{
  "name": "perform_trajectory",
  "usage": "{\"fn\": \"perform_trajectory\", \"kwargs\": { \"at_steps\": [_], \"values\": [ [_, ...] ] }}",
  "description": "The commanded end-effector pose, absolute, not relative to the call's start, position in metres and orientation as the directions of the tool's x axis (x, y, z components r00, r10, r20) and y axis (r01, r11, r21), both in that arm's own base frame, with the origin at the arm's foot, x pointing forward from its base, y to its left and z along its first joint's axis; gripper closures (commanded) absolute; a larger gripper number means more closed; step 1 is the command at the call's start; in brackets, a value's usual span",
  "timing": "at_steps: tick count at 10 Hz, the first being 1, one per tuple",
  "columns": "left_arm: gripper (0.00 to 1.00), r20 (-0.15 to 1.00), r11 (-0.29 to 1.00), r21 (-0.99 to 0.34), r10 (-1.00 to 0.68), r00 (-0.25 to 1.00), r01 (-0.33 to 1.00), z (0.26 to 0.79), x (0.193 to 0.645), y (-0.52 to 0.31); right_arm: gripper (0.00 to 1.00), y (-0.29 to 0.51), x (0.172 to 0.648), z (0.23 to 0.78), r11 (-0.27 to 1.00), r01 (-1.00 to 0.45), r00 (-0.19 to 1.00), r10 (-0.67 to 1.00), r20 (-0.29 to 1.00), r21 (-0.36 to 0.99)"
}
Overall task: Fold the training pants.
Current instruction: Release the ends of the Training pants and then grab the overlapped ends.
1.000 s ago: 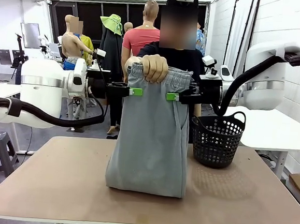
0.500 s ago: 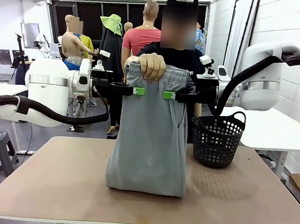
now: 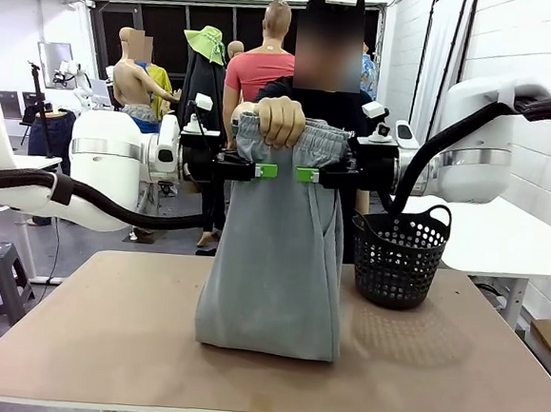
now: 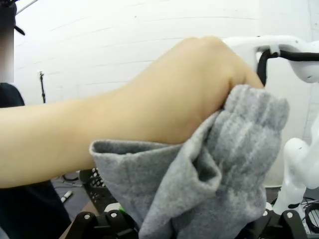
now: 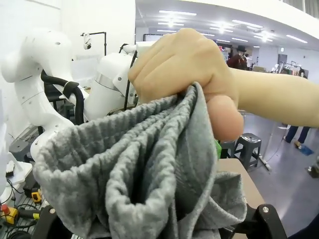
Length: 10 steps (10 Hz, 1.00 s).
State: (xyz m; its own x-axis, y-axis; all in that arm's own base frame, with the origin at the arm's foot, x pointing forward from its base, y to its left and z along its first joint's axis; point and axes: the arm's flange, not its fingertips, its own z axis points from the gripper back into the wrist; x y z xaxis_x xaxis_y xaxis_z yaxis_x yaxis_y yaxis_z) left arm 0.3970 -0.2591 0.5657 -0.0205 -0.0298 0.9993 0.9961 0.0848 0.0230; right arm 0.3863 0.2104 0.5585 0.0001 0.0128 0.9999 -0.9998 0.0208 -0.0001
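Person's hand (image 3: 282, 123) is holding the training pants (image 3: 276, 263) up by the waistband, legs hanging, bottom edge resting on the counter (image 3: 84, 334). Left gripper (image 3: 262, 171) and right gripper (image 3: 308, 175) are flanking the waistband, both spread wide, fabric lying between the fingers, nothing pinched. Risk: hand letting go before both close, so pants slumping into a heap; shallow bite slipping off the bunched elastic.

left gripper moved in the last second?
Yes. The left gripper has slid right in the front view, toward the basket, further across the pants.
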Motion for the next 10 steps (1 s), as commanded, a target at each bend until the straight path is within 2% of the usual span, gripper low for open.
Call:
{"fn": "perform_trajectory", "kwargs": {
  "at_steps": [1,2,3,5,6,10],
  "values": [
    [0.05,0.998,0.02,0.02,0.053,-0.021,1.0,0.5638,0.4046,-0.2575,0.19,0.212,0.3985,0.561,0.037,-0.999,0.041,0.021,0.999,0.04],
    [0.25,0.996,-0.056,0.023,0.085,-0.019,0.998,0.5656,0.402,-0.257,0.38,0.2098,0.4027,0.5594,0.041,-0.997,0.059,0.028,0.998,0.058],
    [0.45,0.995,-0.077,0.008,0.096,-0.001,0.997,0.5673,0.399,-0.2554,0.58,0.2072,0.405,0.5588,0.04,-0.997,0.072,0.029,0.997,0.071],
    [0.84,1.0,-0.029,0.021,0.016,-0.02,0.999,0.5662,0.3969,-0.2551,0.98,0.2071,0.4052,0.5592,0.026,-0.996,0.09,0.029,0.996,0.089],
    [1.0,0.999,-0.007,0.031,-0.031,-0.031,0.999,0.5647,0.3977,-0.2564,1.0,0.2074,0.4043,0.5593,0.015,-0.996,0.09,0.042,0.995,0.09],
    [1.0,0.989,0.092,0.095,-0.118,-0.084,0.991,0.5599,0.4037,-0.2551,1.0,0.2044,0.3986,0.5625,-0.009,-0.996,0.083,0.068,0.994,0.084]
  ]
}}
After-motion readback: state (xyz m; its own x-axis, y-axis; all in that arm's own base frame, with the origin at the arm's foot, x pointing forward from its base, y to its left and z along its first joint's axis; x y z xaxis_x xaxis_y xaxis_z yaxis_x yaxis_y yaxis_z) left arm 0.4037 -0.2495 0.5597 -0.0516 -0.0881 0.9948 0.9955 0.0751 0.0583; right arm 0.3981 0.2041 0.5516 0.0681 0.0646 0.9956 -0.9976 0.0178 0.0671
